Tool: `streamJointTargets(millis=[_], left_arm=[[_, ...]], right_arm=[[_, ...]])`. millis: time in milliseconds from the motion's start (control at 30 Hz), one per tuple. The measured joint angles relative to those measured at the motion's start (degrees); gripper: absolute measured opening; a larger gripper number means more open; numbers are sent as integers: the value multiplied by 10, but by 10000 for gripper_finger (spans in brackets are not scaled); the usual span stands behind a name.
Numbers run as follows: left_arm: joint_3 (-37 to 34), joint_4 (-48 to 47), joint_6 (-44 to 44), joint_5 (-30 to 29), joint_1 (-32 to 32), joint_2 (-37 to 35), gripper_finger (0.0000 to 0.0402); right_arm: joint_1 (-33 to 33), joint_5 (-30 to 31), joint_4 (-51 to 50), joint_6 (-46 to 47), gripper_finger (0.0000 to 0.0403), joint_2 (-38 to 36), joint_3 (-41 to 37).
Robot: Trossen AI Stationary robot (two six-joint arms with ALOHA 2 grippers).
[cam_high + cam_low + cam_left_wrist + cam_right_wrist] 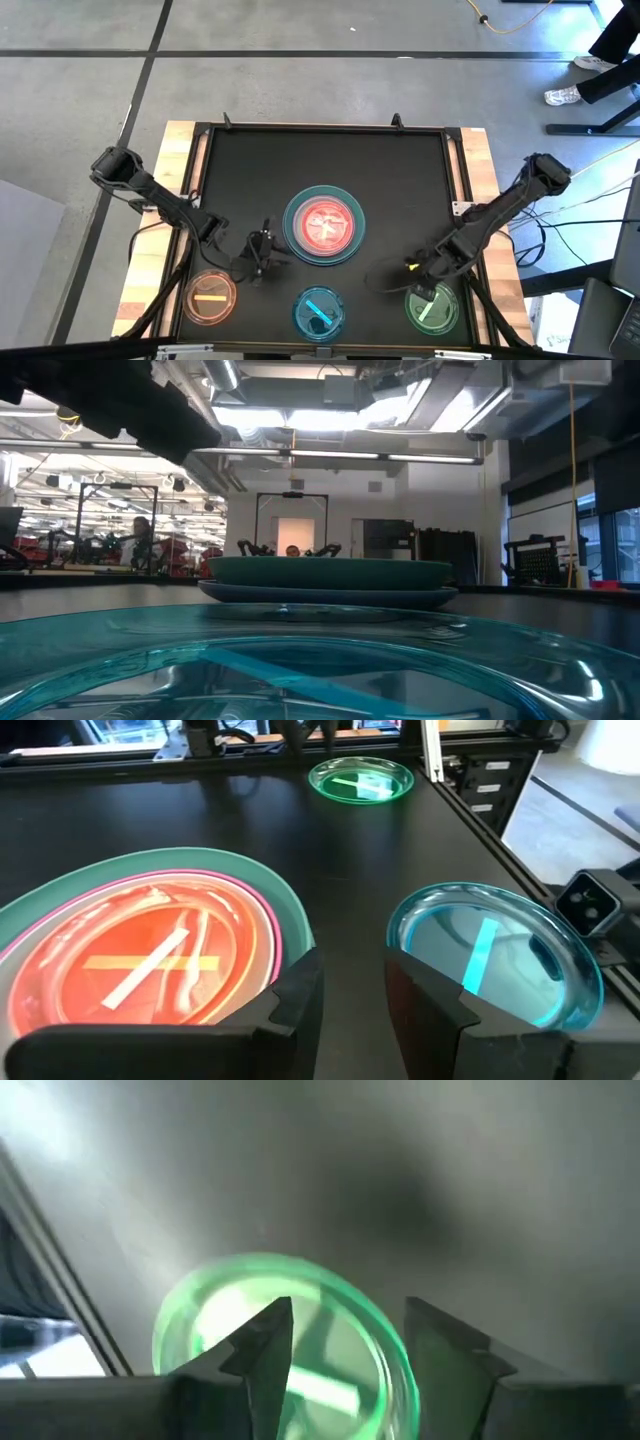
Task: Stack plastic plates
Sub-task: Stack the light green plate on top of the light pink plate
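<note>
A stack of plates [323, 225] sits mid-table: a large teal plate at the bottom, a pink rim above it, and a translucent red-pink plate with bar marks on top [150, 960]. It also shows in the low view [330, 580]. Three small plates lie singly along the near edge: orange [210, 297], cyan [319, 312] [495, 960] [320, 670] and green [433, 307] [360, 780]. My left gripper [262, 255] [350, 995] is open beside the stack, between it and the cyan plate. My right gripper [426, 287] [345, 1350] is open over the green plate [285, 1350]. My right gripper comes at the green plate from above, slanting. One finger [262, 1342] is over the plate's inside and the other [450, 1355] is outside its rim [385, 1330]. I cannot tell whether either finger touches the plate, which lies flat on the table.
The black table top [330, 160] has a raised frame and wooden side strips [180, 150]. Its far quarter is bare. Beyond the table, a person's feet [585, 80] and cables lie on the floor.
</note>
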Motion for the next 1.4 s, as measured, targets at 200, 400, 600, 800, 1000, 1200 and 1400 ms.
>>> streamJointTargets(millis=[200, 400, 600, 800, 1000, 1200, 1400], left_arm=[[0, 0, 18, -1, -1, 0, 102], [0, -2, 18, -1, -1, 0, 102], [0, -11, 17, -1, -1, 0, 102], [0, -12, 15, 0, -1, 0, 102], [0, -12, 15, -1, -1, 0, 102], [0, -16, 14, -1, -1, 0, 102], [0, -17, 13, 0, -1, 0, 102]], right_arm=[[49, -55, -76, 94, 184, 3, 0], [99, -3, -33, 72, 184, 29, -19], [113, -4, 1, 70, 184, 47, -66], [112, -18, 75, 69, 184, 46, -96], [111, -17, 87, 69, 137, 45, -106], [111, -9, 83, 50, 47, 45, -107], [111, -12, 76, 17, 10, 41, -95]])
